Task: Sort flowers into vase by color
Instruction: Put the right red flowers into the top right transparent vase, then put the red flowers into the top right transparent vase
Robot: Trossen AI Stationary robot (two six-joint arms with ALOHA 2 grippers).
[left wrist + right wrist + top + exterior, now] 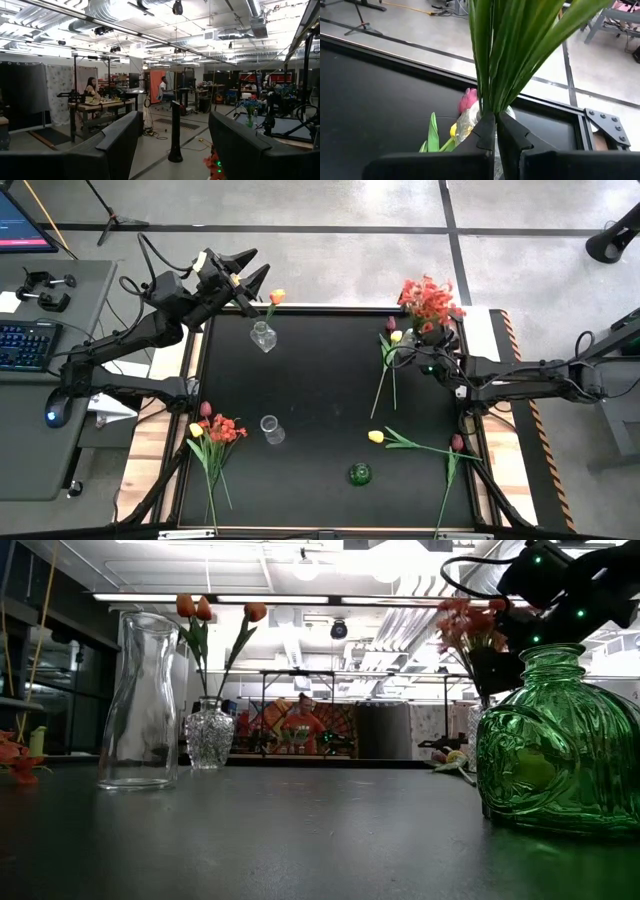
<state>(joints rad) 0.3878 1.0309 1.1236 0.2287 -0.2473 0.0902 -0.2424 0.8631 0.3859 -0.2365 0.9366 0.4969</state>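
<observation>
The right pincer reaches in over the far right part of the black bench, its two fingers pressed together on the green stems and leaves of the red-orange blossom spray, whose blooms stand up above the far right corner. In the right wrist view the leaves rise straight up from between the closed fingers, and just below them sit a dark pink tulip and a yellow tulip, beside what looks like a clear glass vase that is partly hidden. The left pincer hangs above the far left edge of the bench with its fingers spread wide apart and nothing between them. Just beside it a small cut-glass vase holds orange tulips. A tall clear vase stands empty near the middle of the bench, and a green glass vase stands nearer the front edge. More flowers lie flat on the bench: a loose bunch of dark pink, yellow and red-orange ones at the left edge, a yellow tulip right of centre, and a dark pink tulip near the right edge.
</observation>
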